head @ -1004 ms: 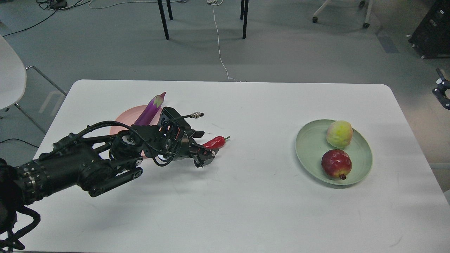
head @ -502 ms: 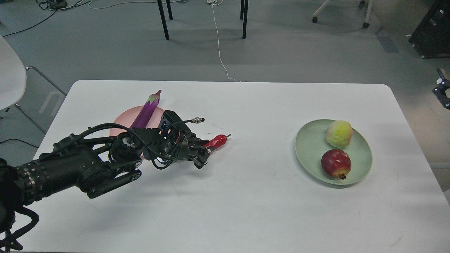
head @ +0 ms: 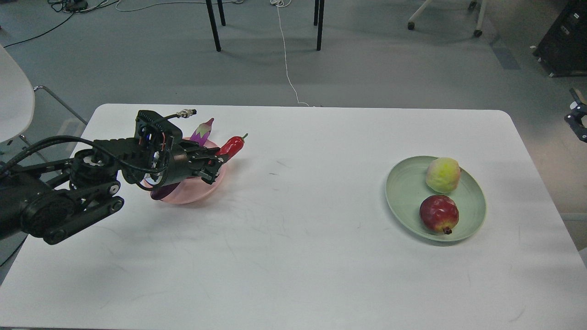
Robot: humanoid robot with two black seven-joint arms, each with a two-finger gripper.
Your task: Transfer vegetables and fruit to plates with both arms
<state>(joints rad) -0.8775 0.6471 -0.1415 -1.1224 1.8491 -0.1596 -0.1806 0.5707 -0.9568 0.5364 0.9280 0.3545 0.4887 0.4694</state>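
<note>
left gripper [head: 219, 161] clamped on chili pepper [head: 230, 145] | over pink plate [head: 195, 195], table's left side | risk: tip-only pinch, may slip past rim

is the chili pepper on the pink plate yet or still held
Held. The chili pepper sticks out from the left gripper, whose jaws are shut on its lower end, at the pink plate's right rim.

A white table [head: 293, 256] fills the middle, with a white cord [head: 286, 59] trailing at twelve o'clock, black legs [head: 213, 25] beside it, and a white chair [head: 13, 101] at nine.
</note>
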